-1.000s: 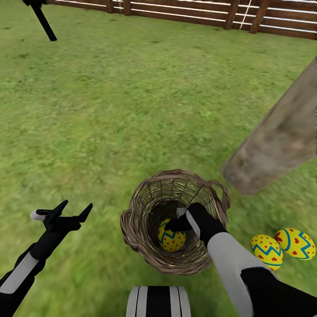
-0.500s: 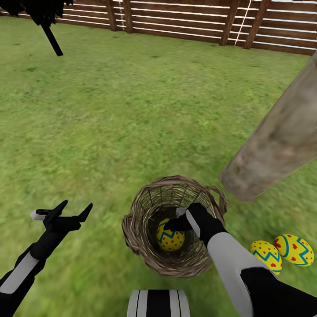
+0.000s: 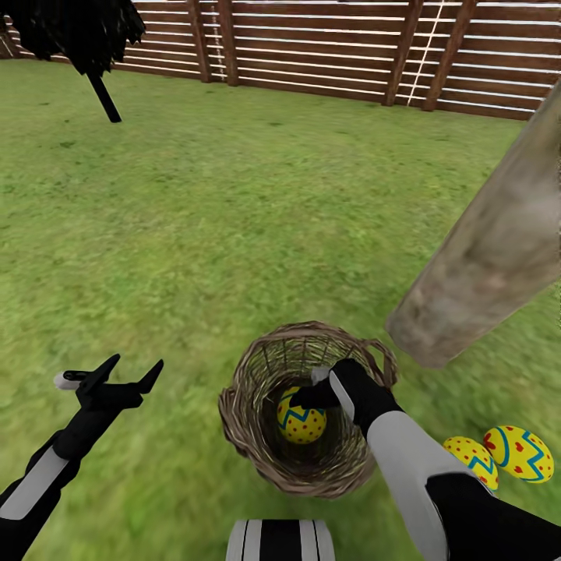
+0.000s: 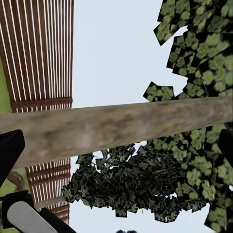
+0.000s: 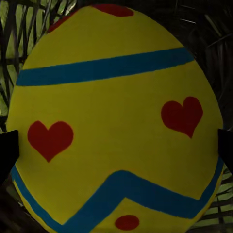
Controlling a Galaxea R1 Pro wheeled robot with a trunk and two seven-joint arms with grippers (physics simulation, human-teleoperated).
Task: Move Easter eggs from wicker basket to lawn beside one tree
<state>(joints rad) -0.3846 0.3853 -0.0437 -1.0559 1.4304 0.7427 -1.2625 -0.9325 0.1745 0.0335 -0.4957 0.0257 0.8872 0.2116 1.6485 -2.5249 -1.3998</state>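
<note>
While right gripper (image 3: 305,399) clamps Easter egg (image 3: 302,418) inside wicker basket (image 3: 248,409), left gripper (image 3: 128,375) hovers spread over lawn (image 3: 234,218); two eggs (image 3: 499,452) beside tree (image 3: 483,265)

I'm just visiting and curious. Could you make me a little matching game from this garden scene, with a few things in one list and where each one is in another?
Things:
1. Egg with red hearts
2. Two other eggs
3. Left end effector
4. Tree trunk

Places:
A. Lying on the lawn near the trunk's base
B. Open, above bare grass, left of the basket
C. Inside the wicker basket, at the right end effector
D. Rising from the grass, right of the basket

Pairs: 1-C, 2-A, 3-B, 4-D
</note>
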